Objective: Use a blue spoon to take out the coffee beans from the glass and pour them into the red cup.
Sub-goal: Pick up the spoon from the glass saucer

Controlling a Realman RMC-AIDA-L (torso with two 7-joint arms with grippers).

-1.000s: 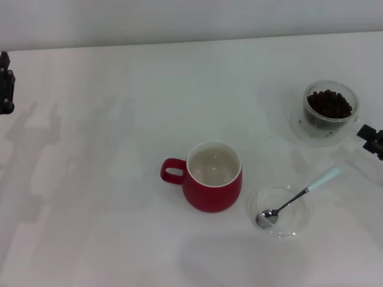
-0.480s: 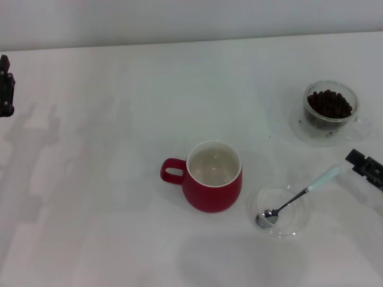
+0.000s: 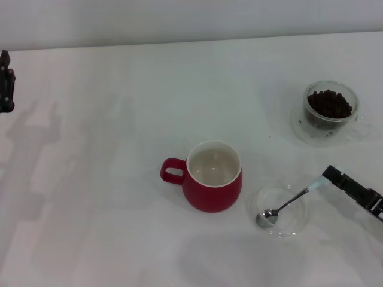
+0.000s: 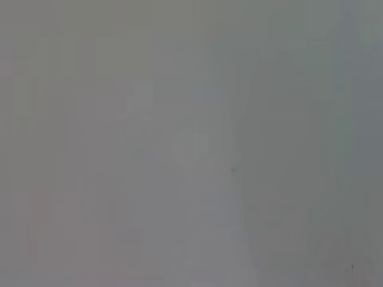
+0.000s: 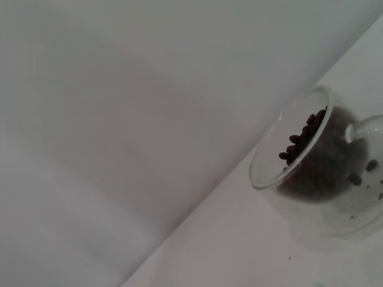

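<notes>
The red cup [image 3: 212, 176] stands mid-table, its white inside bare and its handle pointing left. The blue spoon [image 3: 287, 203] lies with its metal bowl in a shallow clear dish [image 3: 296, 226] and its pale handle slanting up to the right. My right gripper [image 3: 331, 174] reaches in from the right edge and sits at the tip of that handle. The glass [image 3: 330, 107] [image 5: 317, 173] holding the coffee beans [image 3: 329, 103] [image 5: 302, 140] stands at the far right. My left gripper [image 3: 6, 89] is parked at the far left edge.
A flat clear saucer [image 3: 305, 133] lies under the glass, with a few loose beans [image 5: 371, 164] on it. The white table [image 3: 119, 209] meets a pale wall at the back. The left wrist view shows only a plain grey surface.
My right gripper has moved from beside the glass down and leftward to the tip of the spoon handle. Spoon, cup and glass have stayed in place. The left arm has barely moved.
</notes>
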